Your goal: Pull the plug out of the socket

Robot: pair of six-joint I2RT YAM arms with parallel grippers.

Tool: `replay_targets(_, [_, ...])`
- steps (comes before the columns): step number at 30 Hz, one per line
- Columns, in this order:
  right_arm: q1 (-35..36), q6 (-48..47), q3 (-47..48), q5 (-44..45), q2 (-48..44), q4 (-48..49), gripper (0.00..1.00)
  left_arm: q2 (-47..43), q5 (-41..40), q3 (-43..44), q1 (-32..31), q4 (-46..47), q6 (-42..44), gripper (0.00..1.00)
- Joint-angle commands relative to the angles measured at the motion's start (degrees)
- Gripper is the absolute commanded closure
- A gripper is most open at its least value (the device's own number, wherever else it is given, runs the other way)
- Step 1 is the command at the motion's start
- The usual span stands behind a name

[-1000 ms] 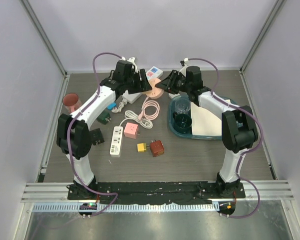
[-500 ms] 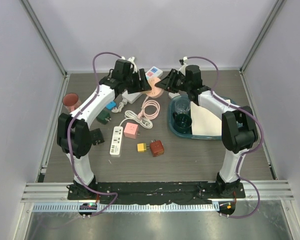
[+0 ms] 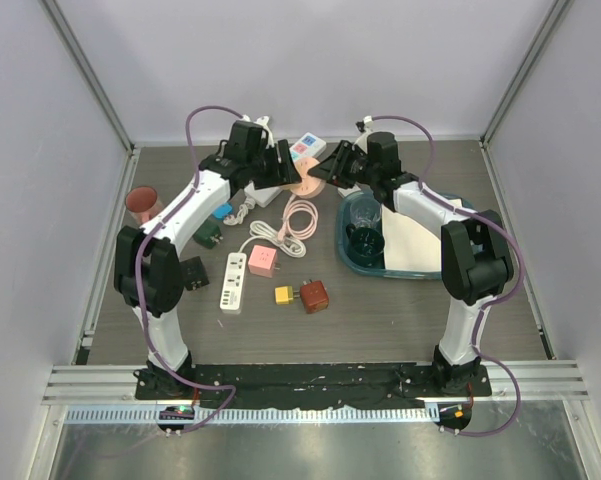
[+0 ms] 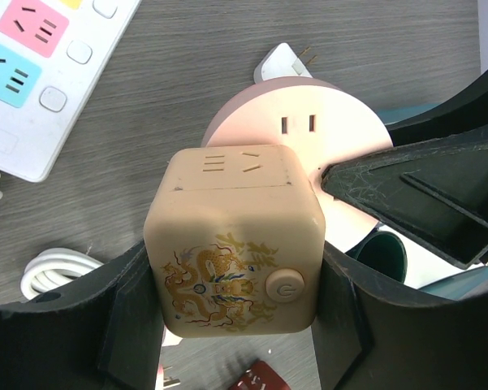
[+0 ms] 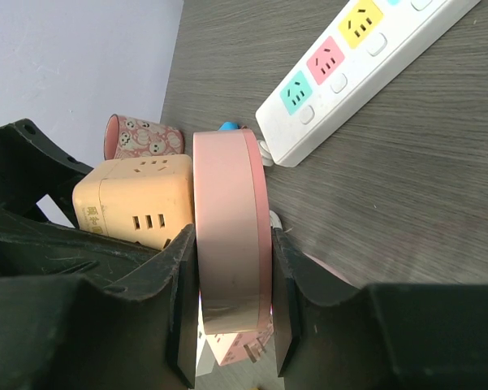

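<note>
Beige cube adapter (image 4: 235, 244), printed with a gold dragon and carrying a round button, sat flush against the flat face of the pink round socket (image 5: 231, 236). The pair was held at the far middle of the table (image 3: 400, 300). The left gripper (image 4: 235, 321) clamped the cube from both sides, its black fingers (image 4: 130, 313) pressed to the cube's flanks. The right gripper (image 5: 231, 313) pinched the pink disc across its thin rim (the disc stood on edge, its slotted face showing above the cube in the left wrist view).

Just behind the pair lay a white power strip (image 3: 308, 148) with pink, blue and yellow outlets. A pink cable coil (image 3: 298, 218) lay on the table in front of them.

To the right, a teal tray (image 3: 355, 262) held a clear glass (image 3: 364, 212) and a dark mug (image 3: 365, 243). At the left edge stood a reddish cup (image 3: 143, 203). Nearer the arm bases lay a second white strip (image 3: 234, 283), a pink cube (image 3: 263, 262), a yellow adapter (image 3: 284, 294) and a red-brown adapter (image 3: 314, 296).
</note>
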Motion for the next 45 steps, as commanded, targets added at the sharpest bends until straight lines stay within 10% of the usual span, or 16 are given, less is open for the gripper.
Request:
replay_targets(1, [-3.18, -5.15, -0.97, 14.68, 1.53, -4.87, 0.99, -5.6, -1.25, 5.54, 1.47, -0.43, 2.83, 1.0])
replay_targets(24, [-0.98, -7.87, -2.82, 14.77, 0.48, -3.28, 0.99, -2.17, 5.52, 11.34, 2.0, -6.23, 2.57, 1.0])
replay_targets(45, [-3.54, 0.83, 13.43, 0.62, 14.09, -2.57, 0.9, -15.44, 0.96, -1.31, 2.35, -8.87, 6.44, 1.0])
